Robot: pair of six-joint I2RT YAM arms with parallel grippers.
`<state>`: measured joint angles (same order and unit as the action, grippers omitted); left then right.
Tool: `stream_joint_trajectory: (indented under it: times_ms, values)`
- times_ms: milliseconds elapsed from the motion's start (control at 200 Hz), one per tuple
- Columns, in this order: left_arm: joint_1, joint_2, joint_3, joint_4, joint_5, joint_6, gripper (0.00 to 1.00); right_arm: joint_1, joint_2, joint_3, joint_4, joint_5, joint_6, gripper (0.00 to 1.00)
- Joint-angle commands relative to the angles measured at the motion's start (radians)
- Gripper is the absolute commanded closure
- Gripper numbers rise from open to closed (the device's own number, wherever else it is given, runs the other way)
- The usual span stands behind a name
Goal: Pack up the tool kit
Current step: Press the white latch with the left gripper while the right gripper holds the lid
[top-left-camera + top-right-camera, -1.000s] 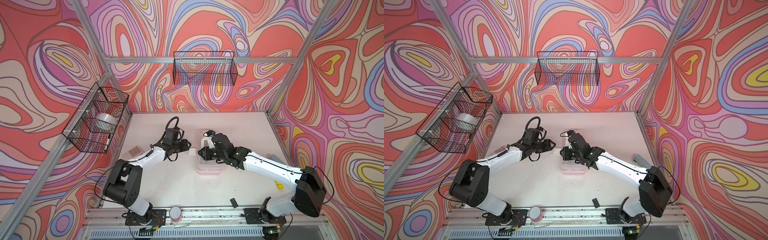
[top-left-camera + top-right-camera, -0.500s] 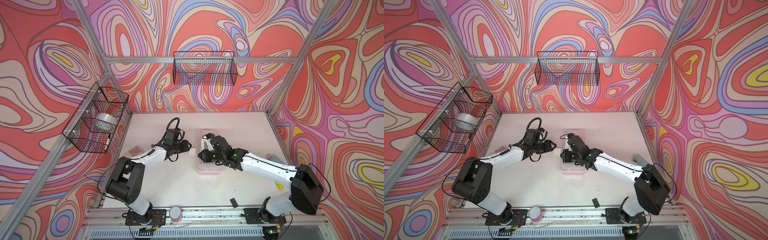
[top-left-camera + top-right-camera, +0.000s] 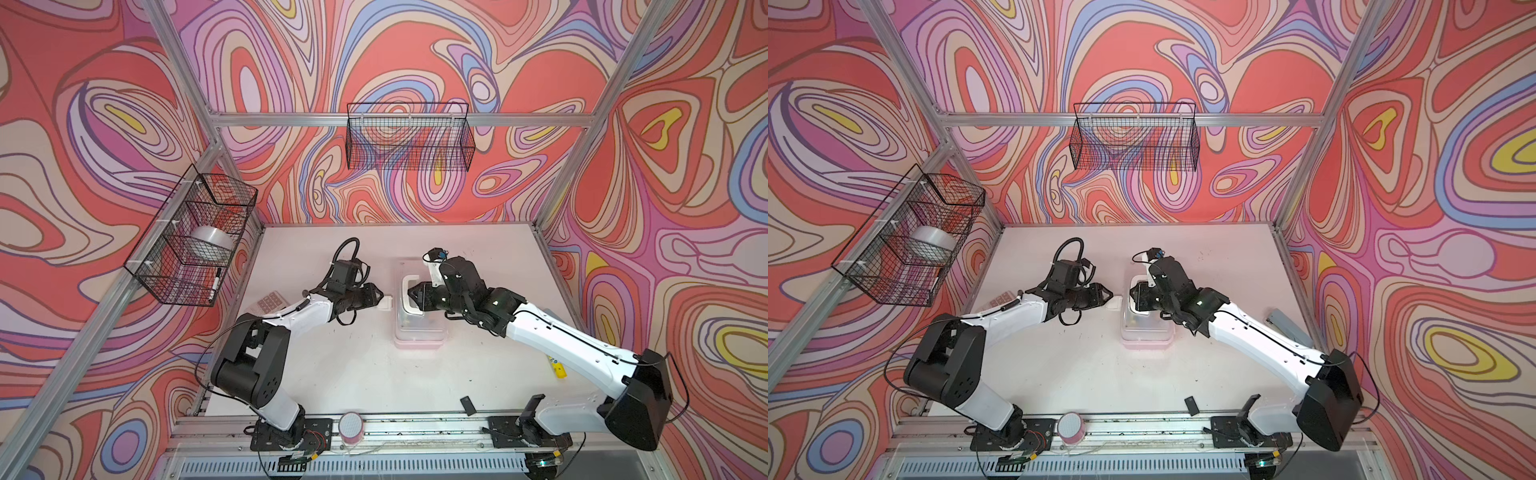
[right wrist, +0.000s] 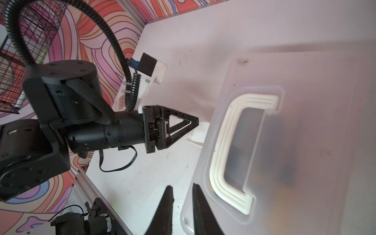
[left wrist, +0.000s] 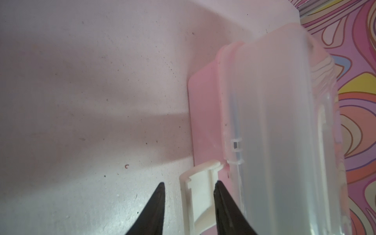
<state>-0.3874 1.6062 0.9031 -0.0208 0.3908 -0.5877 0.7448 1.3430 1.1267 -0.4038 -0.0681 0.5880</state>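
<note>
We see the pink box [image 3: 417, 344], frosted lid [image 3: 422, 322] down, mid-tabletop [image 3: 353, 365]. Our left claw [image 5: 189, 183] stands part open astride the white latch [image 5: 200, 189]. Our right claw [image 4: 182, 186], nearly closed and empty, sits at the lid's edge beside the ribbed handle [image 4: 218, 154]. A calculator [image 3: 269, 301] lies behind the left arm.
</note>
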Motion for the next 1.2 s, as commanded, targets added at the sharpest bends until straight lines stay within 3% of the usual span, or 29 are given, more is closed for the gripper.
stream_joint_trajectory:
  times_ms: [0,300,676,1002,1192]
  values:
    - [0.004,0.000,-0.029,0.022,0.043,-0.009,0.61,-0.021,-0.029,-0.018,-0.035,0.034,-0.025,0.81]
    - [0.004,0.032,-0.047,0.078,0.101,-0.043,0.68,-0.041,-0.018,-0.036,-0.035,0.031,-0.027,0.81]
    - [0.004,0.072,-0.052,0.107,0.126,-0.067,0.89,-0.054,0.005,-0.058,-0.033,0.044,-0.022,0.81]
    - [0.004,0.051,-0.044,0.097,0.145,-0.078,0.90,-0.060,0.026,-0.071,-0.026,0.051,-0.022,0.82]
    - [0.004,0.031,-0.040,0.109,0.187,-0.105,0.85,-0.063,0.026,-0.080,-0.020,0.050,-0.023,0.82]
